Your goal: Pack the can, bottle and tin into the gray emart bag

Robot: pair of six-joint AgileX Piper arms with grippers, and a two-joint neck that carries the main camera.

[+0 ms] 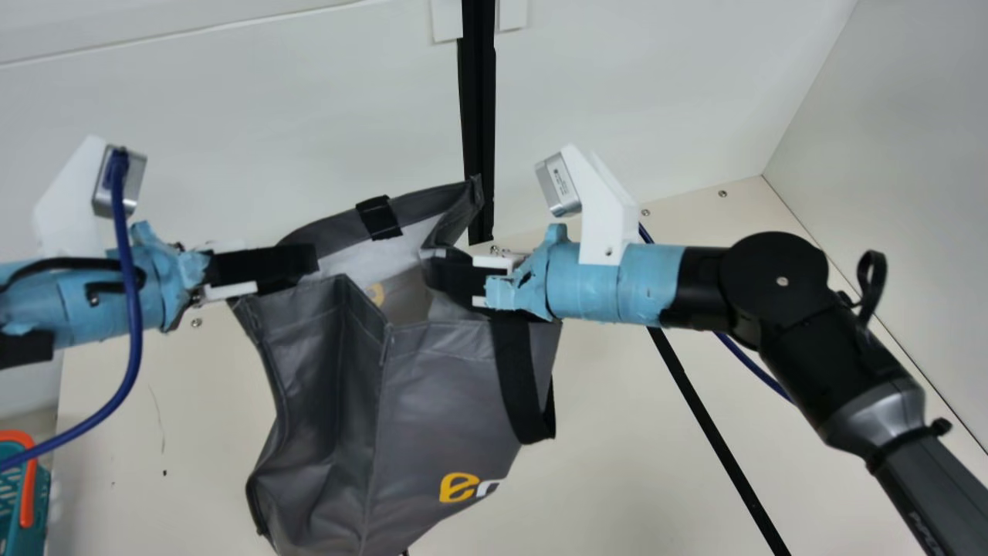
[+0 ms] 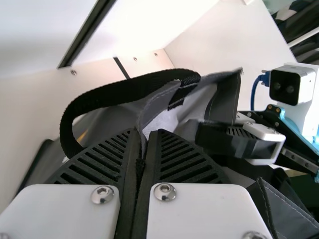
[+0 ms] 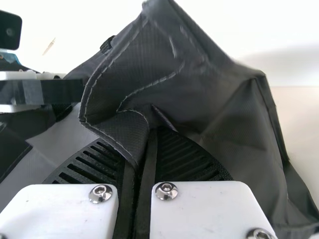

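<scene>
Nearest to me, pale print runs along the gray forearm (image 1: 945, 483) of my right arm. At the other side, just off the left edge of the desk (image 1: 617, 432), sits a teal basket (image 1: 15, 494) with an orange handle (image 1: 28, 483).

Between my arms I have the gray emart bag (image 1: 440, 386), hung over the middle of the desk, its mouth open and its bottom running out of the main view, so I can't tell whether it touches down. Low on its near side is a yellow rounded letter (image 1: 459, 487) with a piece of white print (image 1: 488, 488) right beside it; another bit of yellow print (image 1: 376, 294) shows inside the mouth. A black strap (image 1: 515, 378) loops down the near side, below my right end effector (image 1: 436, 274).

That one is closed down on a fold of the bag's fabric. My left end effector (image 1: 309, 261) is pinched narrow on the bag's rim at the left, and in its wrist view another black strap (image 2: 117, 94) arches beside the fingers. The right wrist camera (image 1: 558, 185) bears a small printed label.

Farther back, screws (image 1: 722, 194) dot the desk near its far right corner, and a black post (image 1: 478, 116) stands against the white wall (image 1: 617, 85).
</scene>
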